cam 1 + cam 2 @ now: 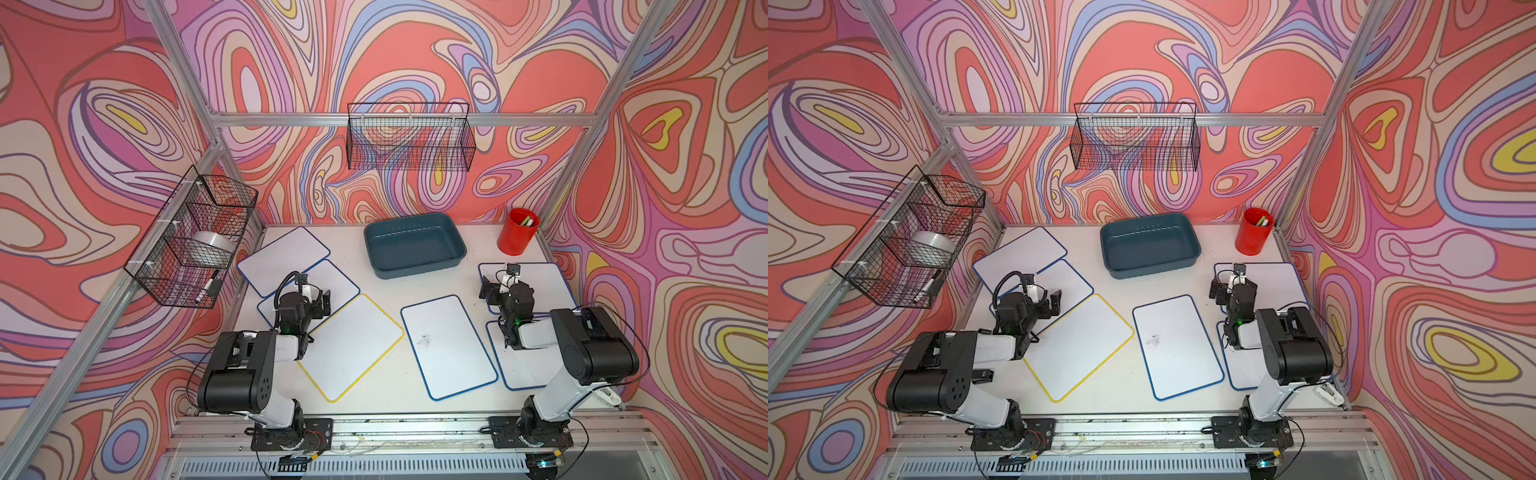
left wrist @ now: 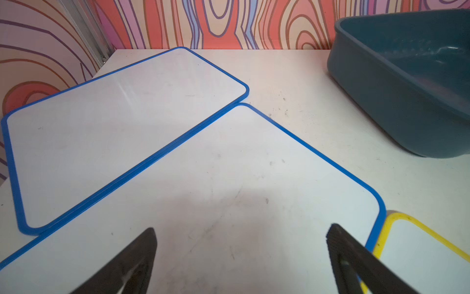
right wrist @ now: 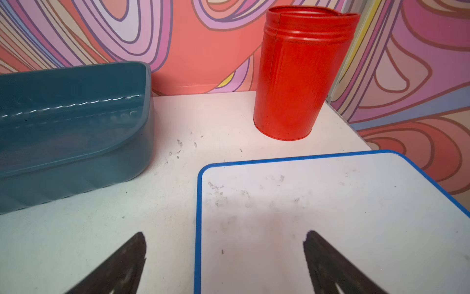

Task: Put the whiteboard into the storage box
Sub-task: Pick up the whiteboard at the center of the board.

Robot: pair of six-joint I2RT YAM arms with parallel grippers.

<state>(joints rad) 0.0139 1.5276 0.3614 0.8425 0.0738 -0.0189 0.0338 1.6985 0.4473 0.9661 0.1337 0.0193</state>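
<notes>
Two wide-open claws, nothing gripped: left claw (image 2: 241,233) over the middle-left whiteboard (image 2: 229,183), right claw (image 3: 225,235) astride the edge of the far-right whiteboard (image 3: 318,216), one fingertip (image 3: 127,257) above bare table (image 3: 76,236). Touching or hovering: both hovering. At the table's back, near its middle, the storage box (image 1: 419,270), apart from every board. Partly hidden under the right arm (image 1: 590,353), the near-right whiteboard (image 1: 523,368); contents of the red cup (image 1: 515,241) hard to make out.

In both top views: high at front, looking down over whole table (image 1: 382,291). From each wrist: low, close, facing rearward, sharing storage box (image 2: 407,109) (image 3: 76,163).
</notes>
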